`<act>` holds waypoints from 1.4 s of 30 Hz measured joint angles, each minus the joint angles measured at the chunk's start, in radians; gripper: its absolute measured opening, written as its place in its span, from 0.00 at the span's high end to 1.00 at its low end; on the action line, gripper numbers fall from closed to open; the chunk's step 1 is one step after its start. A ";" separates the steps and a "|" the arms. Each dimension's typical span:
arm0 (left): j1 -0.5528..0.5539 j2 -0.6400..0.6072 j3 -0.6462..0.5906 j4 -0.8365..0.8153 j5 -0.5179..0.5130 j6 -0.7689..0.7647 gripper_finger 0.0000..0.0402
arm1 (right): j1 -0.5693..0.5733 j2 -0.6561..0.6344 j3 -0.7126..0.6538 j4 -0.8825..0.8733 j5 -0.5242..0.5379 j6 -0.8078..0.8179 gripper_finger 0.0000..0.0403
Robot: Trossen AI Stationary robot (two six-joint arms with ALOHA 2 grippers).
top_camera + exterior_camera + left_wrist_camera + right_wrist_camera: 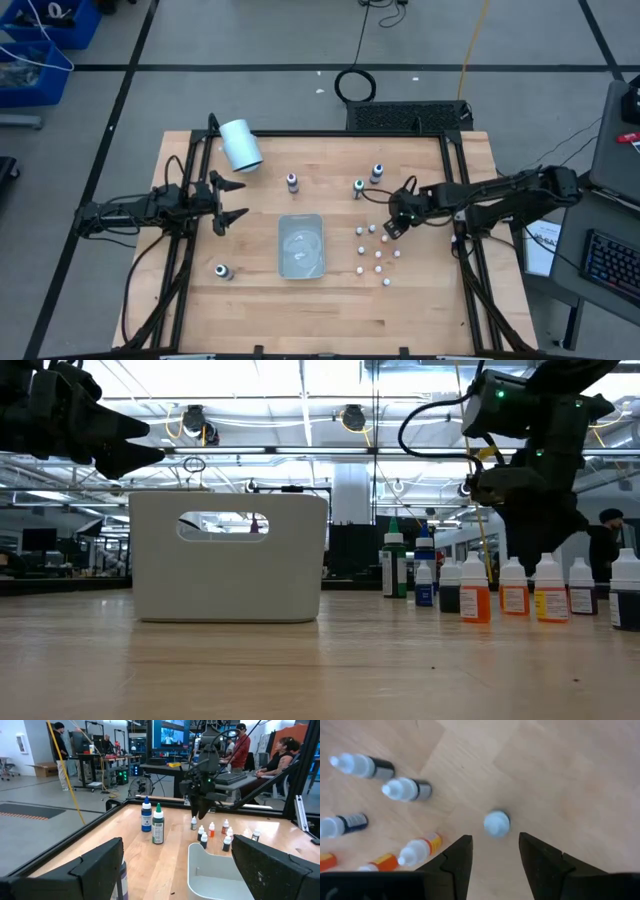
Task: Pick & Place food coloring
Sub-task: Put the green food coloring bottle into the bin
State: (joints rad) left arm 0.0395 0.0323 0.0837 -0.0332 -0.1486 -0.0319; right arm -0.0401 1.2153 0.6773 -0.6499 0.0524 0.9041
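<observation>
**Right pincer hangs spread above a small bottle**

The right pincer (492, 852) points down at the surface (420, 300), its two fingers (457, 857) released and parted, grasping nothing. Just ahead of the fingertips, centred on the gap between them, stands one small white-capped bottle (496, 823), seen from straight above and not touched. Beside it, off to one side of the pincer, more food coloring bottles (405, 790) stand in a loose cluster, some with dark labels and some with orange ones. In the high view the same pincer (397, 222) sits at the near edge of that cluster (378, 253), with the cluster spreading away from it toward the front of the surface.

Farther from the right pincer, a white bin (301, 245) lies near the middle of the surface. Taller bottles (376, 173) stand behind the pincer, toward the back edge, and a white cylinder (240, 145) lies on its side near the back left corner.

Across the surface, well apart from the cluster, the left pincer (232, 200) hovers with its fingers spread wide and empty. One lone bottle (222, 271) stands near it, toward the front.
</observation>
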 joint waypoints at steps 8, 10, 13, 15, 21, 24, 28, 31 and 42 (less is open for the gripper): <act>0.000 0.000 0.000 -0.001 0.000 0.000 0.09 | -0.040 0.039 0.000 0.014 0.002 -0.056 0.63; 0.000 0.000 0.000 -0.001 0.000 0.000 0.09 | -0.046 0.058 0.000 0.025 0.000 -0.065 0.63; 0.000 0.000 0.000 -0.001 0.000 0.000 0.09 | -0.047 0.063 0.000 0.038 -0.002 -0.075 0.63; 0.000 0.000 0.000 -0.001 0.000 0.000 0.09 | -0.047 0.061 0.000 0.044 -0.002 -0.079 0.63; 0.000 0.000 0.000 -0.001 0.000 0.000 0.09 | -0.047 0.055 0.000 0.048 -0.001 -0.079 0.63; 0.000 0.000 0.000 -0.001 0.000 0.000 0.09 | -0.047 0.055 0.000 0.048 -0.002 -0.079 0.63; 0.000 0.000 0.000 -0.001 0.000 0.000 0.09 | -0.046 0.055 0.000 0.048 -0.002 -0.079 0.67; 0.000 0.000 0.000 -0.001 -0.001 0.001 0.09 | -0.046 0.055 0.000 0.048 -0.001 -0.079 0.71; 0.000 0.000 0.000 -0.001 -0.001 0.002 0.09 | -0.046 0.054 0.000 0.051 0.030 -0.126 0.89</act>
State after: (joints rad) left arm 0.0395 0.0326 0.0837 -0.0345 -0.1493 -0.0303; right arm -0.0860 1.2697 0.6777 -0.5989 0.0826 0.7785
